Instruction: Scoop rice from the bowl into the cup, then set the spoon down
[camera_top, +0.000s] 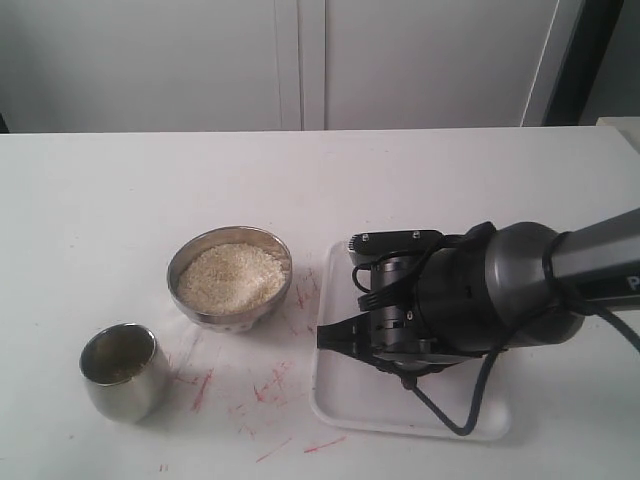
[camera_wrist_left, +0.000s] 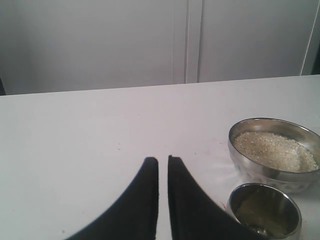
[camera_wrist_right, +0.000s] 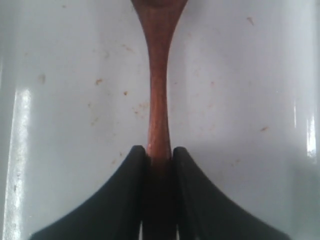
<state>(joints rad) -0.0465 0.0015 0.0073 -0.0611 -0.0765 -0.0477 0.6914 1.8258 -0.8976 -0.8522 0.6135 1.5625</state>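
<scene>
On the right side of the tabletop (camera_top: 100, 200), a white tray (camera_top: 335, 405) is lying just beside the bowl (camera_top: 225, 318). The right hand (camera_wrist_right: 160, 152) is hovering low over this tray, its two dark fingers clamping the thin handle of the reddish-brown spoon (camera_wrist_right: 159, 100). The handle is running straight out from the hand over the tray's stained floor, and the oval head is mostly cut off at the picture's edge. Whether the spoon is resting on the tray or hanging just above it is impossible to tell.

The bowl is holding a full heap of rice (camera_top: 232, 275). The cup (camera_top: 120, 385) is standing upright on the bowl's other side, apart from it and far from the tray. Its inside is too dim to show any grains. The left hand (camera_wrist_left: 163, 162) is hanging over bare tabletop near the cup, fingers drawn almost together and holding nothing.

The step is probably setting the spoon down on the tray. Because the grip is sitting far back on the handle, the head will be swinging on a long lever, so the release should be going slowly. The head should be staying level while the fingers are opening.
</scene>
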